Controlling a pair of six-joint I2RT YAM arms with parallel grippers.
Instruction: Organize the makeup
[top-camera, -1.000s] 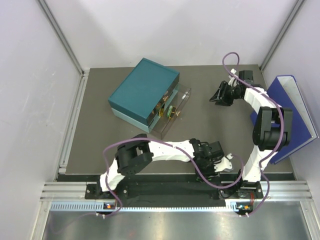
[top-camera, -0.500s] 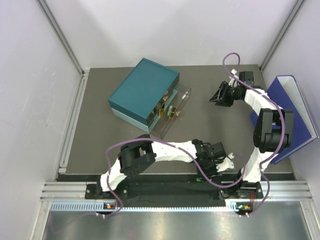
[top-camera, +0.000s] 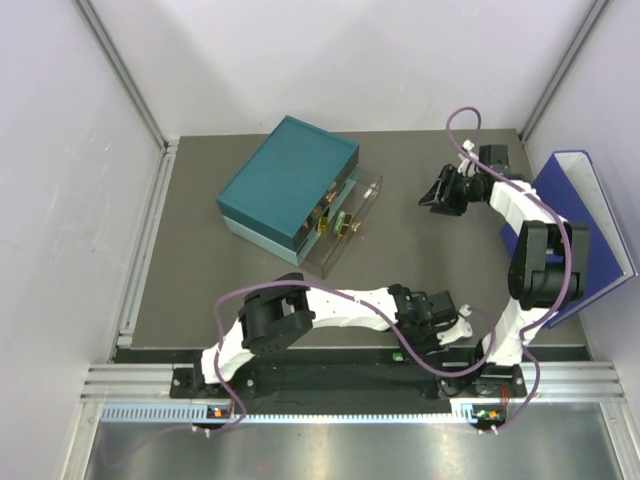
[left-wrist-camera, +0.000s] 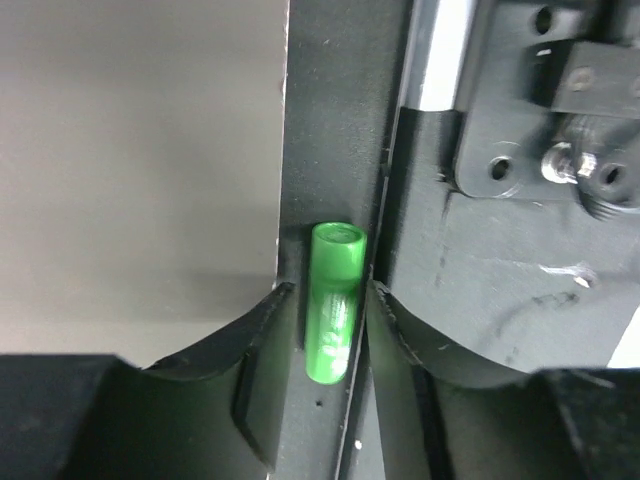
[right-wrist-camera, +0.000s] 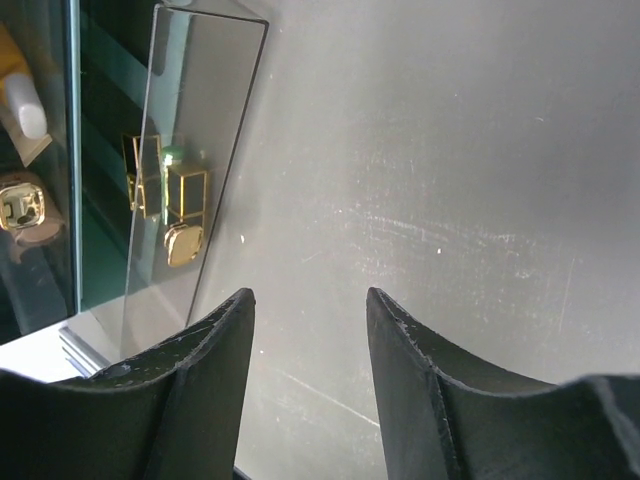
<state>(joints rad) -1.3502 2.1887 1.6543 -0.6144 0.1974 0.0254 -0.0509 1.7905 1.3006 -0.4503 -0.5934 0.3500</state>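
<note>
Against a second ago: shows the left arm shifted only slightly right along the near edge. Shows the right arm almost where it was, only nudged a little.

At the left gripper (left-wrist-camera: 327, 287): stands partly open, a finger on each side of the green tube (left-wrist-camera: 334, 320). Leaves a clear gap on the left; sits just beside or against it on the right, cannot tell which. As for the green tube: lies flat in the narrow dark channel between the edge of the table mat (left-wrist-camera: 130, 150) and the black mounting plate (left-wrist-camera: 500, 270), rimmed end pointing away from the wrist. Crowded by that plate's raised edge on the right finger's side.

At the right gripper (right-wrist-camera: 308, 293): hangs open and empty over the mat, near the clear drawer (right-wrist-camera: 190, 150). Inside the drawer: gold-capped pieces (right-wrist-camera: 170, 190) and a green tube (right-wrist-camera: 15, 85). Further off: teal drawer box (top-camera: 285, 180) above the pulled-out drawer, blue binder (top-camera: 590, 230) at the table's right edge.
</note>
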